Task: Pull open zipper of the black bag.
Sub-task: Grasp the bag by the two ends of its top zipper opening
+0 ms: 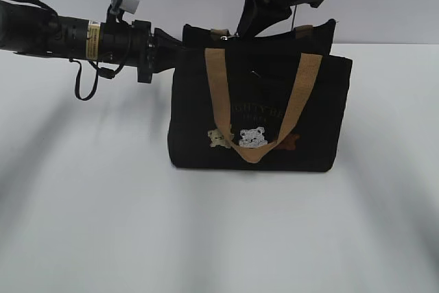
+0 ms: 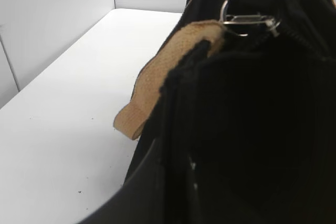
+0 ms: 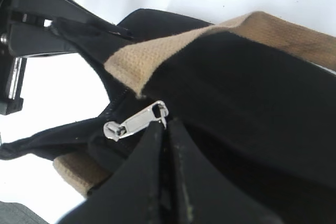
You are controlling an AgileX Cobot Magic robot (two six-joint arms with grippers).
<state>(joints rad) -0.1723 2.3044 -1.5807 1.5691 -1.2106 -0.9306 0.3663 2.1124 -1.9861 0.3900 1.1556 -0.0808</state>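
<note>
Right now, from my station, the left arm reaches in from the left of the exterior view and its gripper (image 1: pixel 167 47) is clamped nearly shut on the black bag's (image 1: pixel 257 111) upper left corner, pinning the fabric there; the right wrist view shows those dark jaws biting the corner cloth. The bag stands upright on the white table (image 1: pixel 206 238), about centre, tan webbing handles (image 1: pixel 291 104) draped down its front over the bear patches (image 1: pixel 254 138).

Moving right, the zipper (image 3: pixel 118 109) runs along the top edge, and its silver metal pull (image 3: pixel 135 121) lies at the tips of my right gripper (image 3: pixel 165 125), which comes down from above onto the bag's top. Its fingers (image 3: pixel 142 166) are pressed fully together, with the end of the pull meeting the seam between them. I judge they have it pinched, though the contact itself is hidden.

So I read this as the grasp step complete, the opening not yet begun. Next I'd draw the right gripper along the zipper line away from the anchored corner, keeping the pull level, while the left holds the bag taut so it doesn't drag or tip.
</note>
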